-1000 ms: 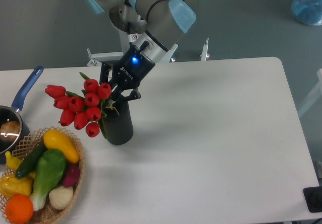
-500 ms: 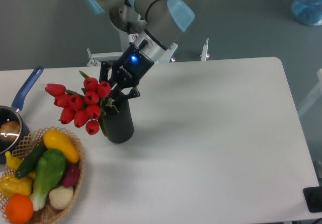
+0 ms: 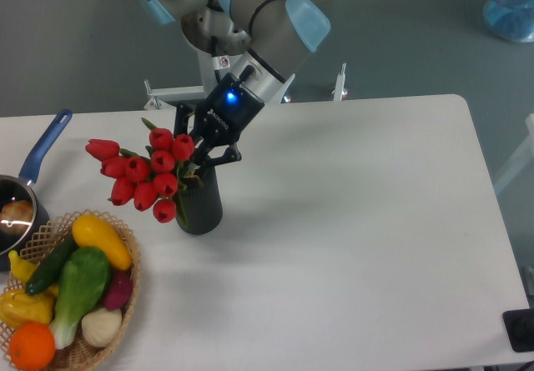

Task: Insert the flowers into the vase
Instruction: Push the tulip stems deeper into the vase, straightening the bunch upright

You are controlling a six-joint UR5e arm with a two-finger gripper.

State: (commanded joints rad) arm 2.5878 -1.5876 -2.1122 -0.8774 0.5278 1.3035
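Flowers (image 3: 146, 179) leaning left out of the vase (image 3: 200, 208), red heads bunched at centre left of the frame, stems dipped into the vase mouth. Vase standing upright on the white counter (image 3: 350, 221), just right of the blooms. End effector (image 3: 203, 147) poised right above the vase mouth, fingers set narrowly around the stems; hard to tell whether clamped or just released. Blue light glowing on the wrist, arm (image 3: 259, 8) reaching down from the upper centre. Lower left: wicker basket (image 3: 125, 296) holding vegetables (image 3: 75, 283) in yellow, green, purple, white and orange. At the left edge, blue-handled saucepan (image 3: 37, 158) touching the basket rim. All well apart from the bare right side of the counter.
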